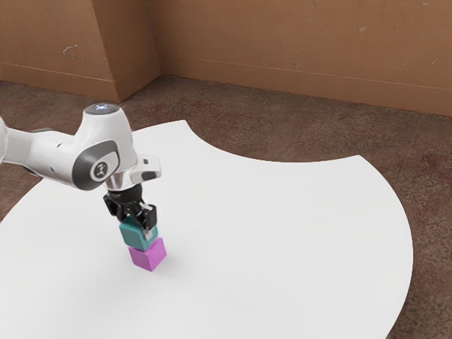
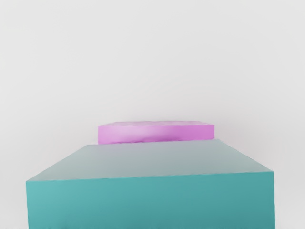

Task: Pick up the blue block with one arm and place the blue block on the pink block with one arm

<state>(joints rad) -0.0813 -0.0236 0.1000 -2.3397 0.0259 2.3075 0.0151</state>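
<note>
On the white table [image 1: 282,233], the gripper [image 1: 143,224] clasps the blue block [image 1: 131,236] between its fingers, seemingly resting atop the pink block [image 1: 147,256], so lifting looks done and only letting go and withdrawing are left.

A white worktop [image 1: 282,233], rounded at the edge with a curved notch in its far side, stands on a speckled brown floor [image 1: 282,120]. One thing lies directly on it: a pink block [image 1: 147,256], just beneath the pincer [image 1: 141,226].
</note>
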